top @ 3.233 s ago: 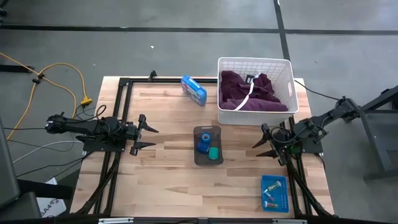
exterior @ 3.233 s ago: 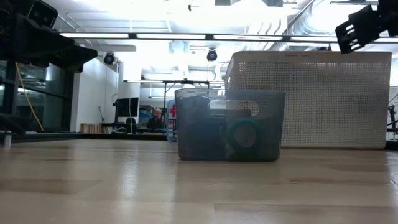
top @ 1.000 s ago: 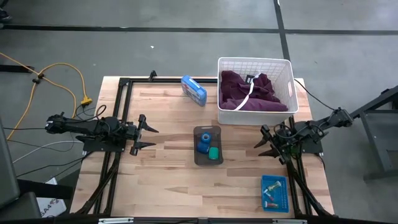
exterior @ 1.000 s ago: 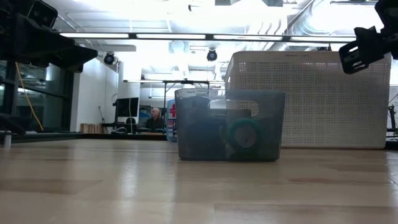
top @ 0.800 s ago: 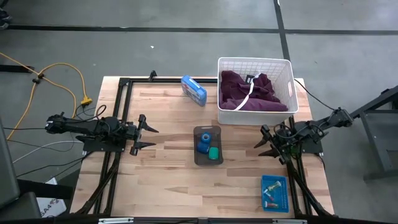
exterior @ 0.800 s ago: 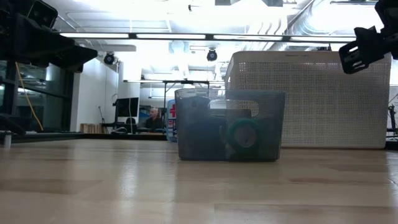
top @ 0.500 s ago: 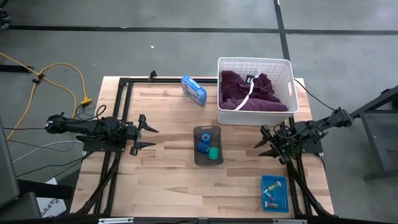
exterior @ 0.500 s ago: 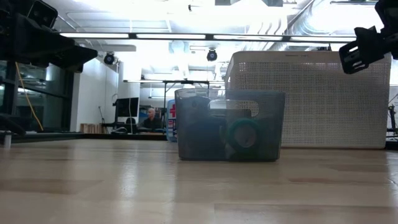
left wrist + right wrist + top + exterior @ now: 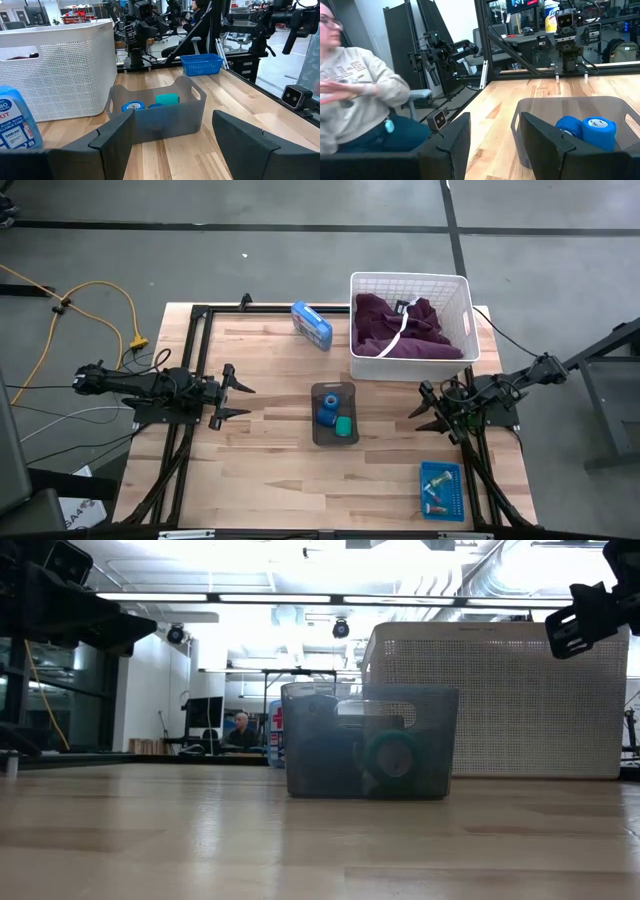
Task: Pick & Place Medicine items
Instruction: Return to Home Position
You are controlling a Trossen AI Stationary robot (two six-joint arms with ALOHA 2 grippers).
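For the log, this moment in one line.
left hand: open, left of grey bin | right hand: open, right of bin | rolls: in bin

Left side: matte near-black jointed left arm [image 9: 140,385], built of blocky segments with rounded joint housings.
Left end: black two-finger left tool [image 9: 243,400]; its fingers [image 9: 115,140] are broad dark grey wedges with flat faces and bevelled edges.
Right side: matching near-black jointed right arm [image 9: 510,385], with a slimmer rear link.
Right end: black two-finger right tool [image 9: 418,404]; its fingers [image 9: 547,135] have the same angular dark grey shape.
Cables: thin dark cable loops [image 9: 150,358] run along the left arm.
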